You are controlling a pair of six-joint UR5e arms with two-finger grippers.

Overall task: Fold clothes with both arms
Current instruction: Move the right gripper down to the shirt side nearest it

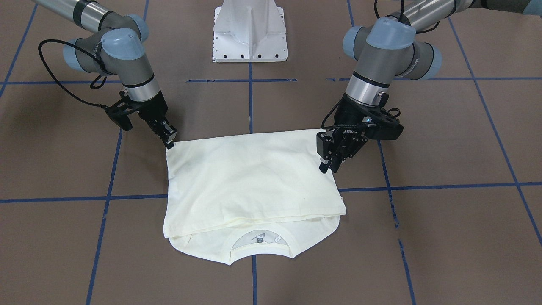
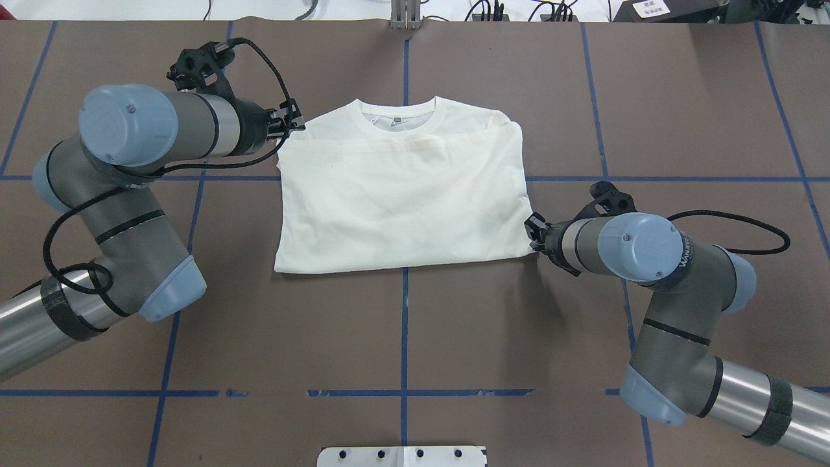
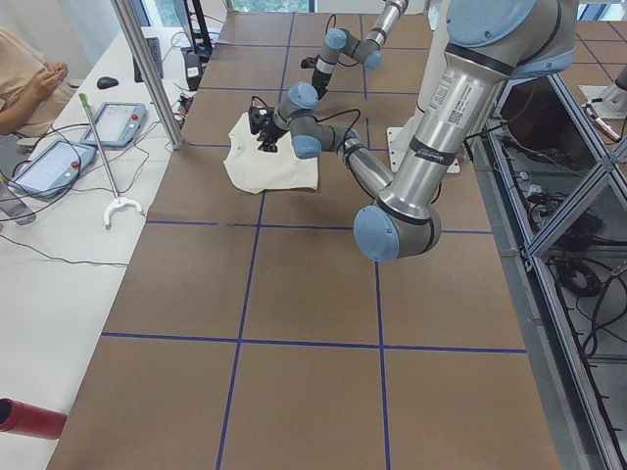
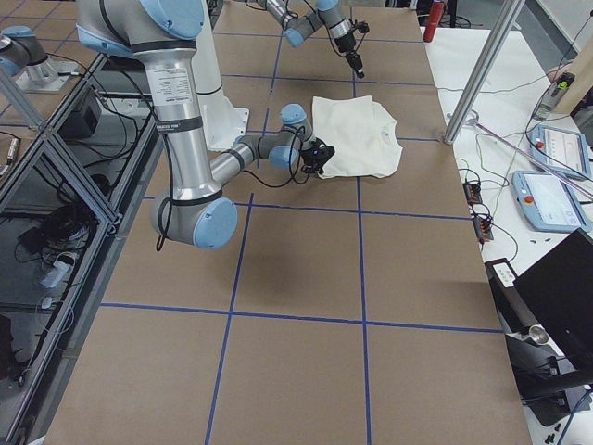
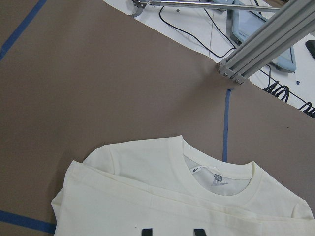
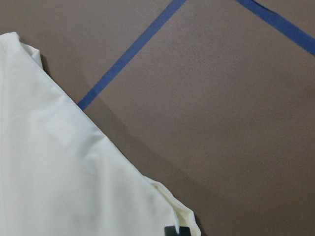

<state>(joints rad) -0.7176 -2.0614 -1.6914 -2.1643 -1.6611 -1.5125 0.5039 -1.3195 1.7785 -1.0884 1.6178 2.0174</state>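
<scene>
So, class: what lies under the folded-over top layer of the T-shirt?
Past the edge of the top layer, the collar, its label and the shoulders show. The rest of the T-shirt underneath is covered, so cannot be seen.

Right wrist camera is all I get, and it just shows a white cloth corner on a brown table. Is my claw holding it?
Observer: Yes, it looks that way. In the front camera the right claw is pinched shut on the corner of the shirt nearest the robot.
Operator: Where's the other claw?
Observer: The left claw is open, over the shirt's other side, toward the collar end.
Operator: Is the shirt folded yet?
Observer: Once. The top layer stops just short of the collar.
</scene>
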